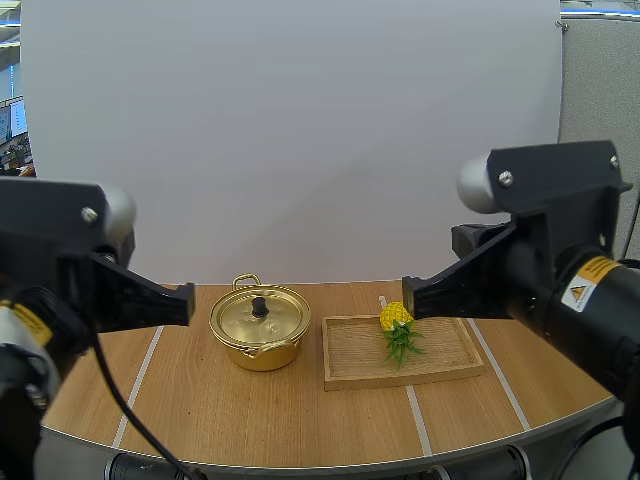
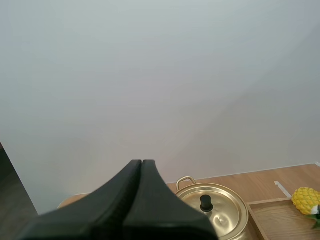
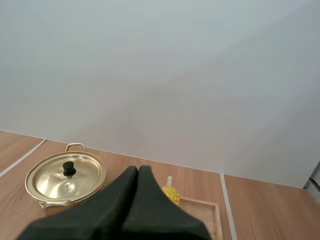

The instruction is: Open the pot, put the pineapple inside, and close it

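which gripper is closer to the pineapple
Right. The right gripper hangs high up on the side of the pineapple on the wooden tray; the left gripper hangs at the far side of the pot, which stands between them.

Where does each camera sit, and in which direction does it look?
High view: behind and above the arm bases, looking forward and down over the table; the left pincer and right pincer show.
Left wrist view: on the left arm, looking forward past its shut pincer to the pot.
Right wrist view: on the right arm, looking past its shut pincer to the pot and pineapple.
All three share the pot.
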